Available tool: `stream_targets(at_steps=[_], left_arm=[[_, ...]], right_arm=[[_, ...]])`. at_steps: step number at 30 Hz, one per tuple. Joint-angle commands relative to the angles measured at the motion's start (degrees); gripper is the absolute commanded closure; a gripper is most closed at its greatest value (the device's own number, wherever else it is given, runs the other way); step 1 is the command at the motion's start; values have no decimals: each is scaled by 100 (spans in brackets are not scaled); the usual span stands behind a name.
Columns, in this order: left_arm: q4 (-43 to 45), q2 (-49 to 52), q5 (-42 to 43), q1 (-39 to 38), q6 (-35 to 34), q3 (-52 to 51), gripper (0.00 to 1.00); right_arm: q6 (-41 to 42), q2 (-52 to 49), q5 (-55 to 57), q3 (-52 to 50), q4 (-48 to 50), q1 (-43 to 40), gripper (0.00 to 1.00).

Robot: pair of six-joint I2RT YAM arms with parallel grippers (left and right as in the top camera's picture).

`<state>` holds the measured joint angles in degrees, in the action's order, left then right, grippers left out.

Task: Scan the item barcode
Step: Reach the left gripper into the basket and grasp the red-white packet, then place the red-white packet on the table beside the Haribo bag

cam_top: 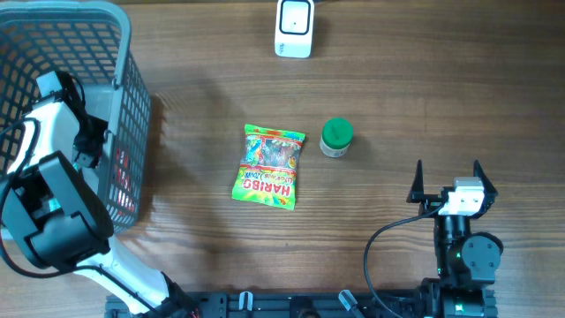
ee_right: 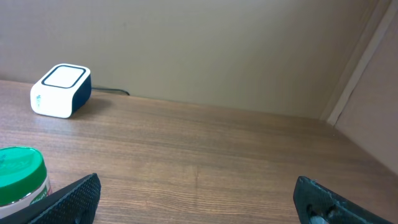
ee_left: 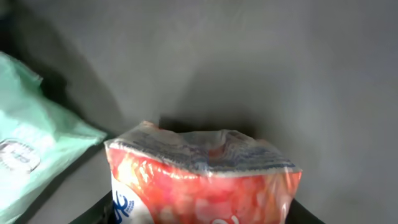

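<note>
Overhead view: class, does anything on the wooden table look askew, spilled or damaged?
Nothing stands out. The green Haribo sweet bag lies flat, only slightly turned; the small green-lidded jar stands upright beside it. Nothing has spilled.

Red-and-white crimped packet inside the grey basket

A wooden tabletop fills the overhead view, mid-brown with a fine grain running left to right and faint seams between its boards. Light falls softly and evenly on it (shadows are weak and blurred at the edges), with a slightly darker patch toward the upper left. In the right wrist view a plain beige wall rises straight behind the far edge, matte and unmarked. To the right a flat panel of similar colour stands at an angle, bordered by a pale strip running diagonally down to the wood.
</note>
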<state>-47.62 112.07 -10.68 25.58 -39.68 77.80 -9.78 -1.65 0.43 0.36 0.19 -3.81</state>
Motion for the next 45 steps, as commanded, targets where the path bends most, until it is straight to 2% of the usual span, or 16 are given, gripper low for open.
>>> stream_targets(at_steps=[1,8,12,14,17,21,23,28,32,39,45], left_arm=[[-352,-446,-37,44,223,330,50],[-1512,-1858,-28,42,221,2079,48],[-1742,-2892,579,-63,219,2511,48],[-1740,-3355,883,-455,219,2511,49],[-1738,-3598,916,-1552,216,2509,49],[-1475,-3241,914,-3200,175,2507,48],[-1132,-2712,916,-4138,87,2507,48],[-640,-1443,918,-5473,-24,2507,47],[-927,-529,916,-6220,-70,2507,47],[-1858,-68,916,-7001,-472,2409,47],[-1399,-61,828,-7462,-708,1670,46]], right_arm=[[-63,24,-46,-7,17,15,0],[-63,24,-46,-7,17,15,0],[-66,24,-46,-7,17,15,0],[-63,24,-46,-7,17,15,0],[-63,24,-46,-7,17,15,0],[-66,24,-46,-7,17,15,0],[-63,24,-46,-7,17,15,0],[-63,24,-46,-7,17,15,0],[-63,24,-46,-7,17,15,0],[-63,24,-46,-7,17,15,0],[-63,24,-46,-7,17,15,0]])
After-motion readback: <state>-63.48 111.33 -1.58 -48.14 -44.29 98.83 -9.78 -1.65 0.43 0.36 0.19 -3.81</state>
